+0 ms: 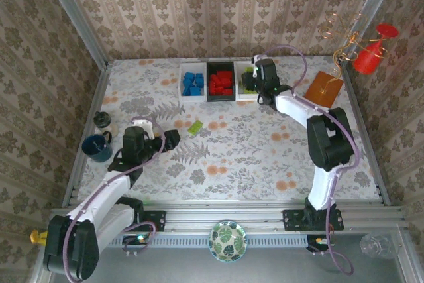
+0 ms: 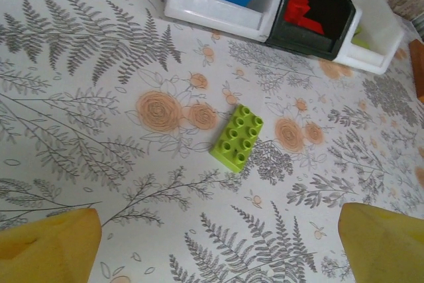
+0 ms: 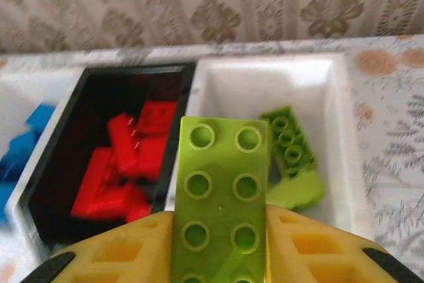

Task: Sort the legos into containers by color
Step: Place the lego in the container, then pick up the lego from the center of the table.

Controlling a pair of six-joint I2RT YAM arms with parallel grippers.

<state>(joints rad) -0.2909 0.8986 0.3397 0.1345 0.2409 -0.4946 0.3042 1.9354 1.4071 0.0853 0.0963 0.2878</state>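
Nearly sorted: one brick in my grip, one loose on the table.

My right gripper [image 3: 220, 246] is clamped on a lime green plastic lego brick [image 3: 220, 177] above the right-hand white square tray [image 3: 341, 124] at the floral table's [image 1: 265, 150] far edge, where other lime bricks [image 3: 291, 157] lie. Red bricks [image 1: 221, 83] sit in the black tray [image 1: 220, 99], blue bricks [image 1: 193, 83] in the left white tray [image 1: 182, 79]. My left gripper [image 2: 218, 246], spread wide and empty, hangs to the left of what looks like the last loose lime brick [image 2: 237, 138] near the table's middle.

Overhead view, wrist views close, sharing trays [image 2: 218, 18]
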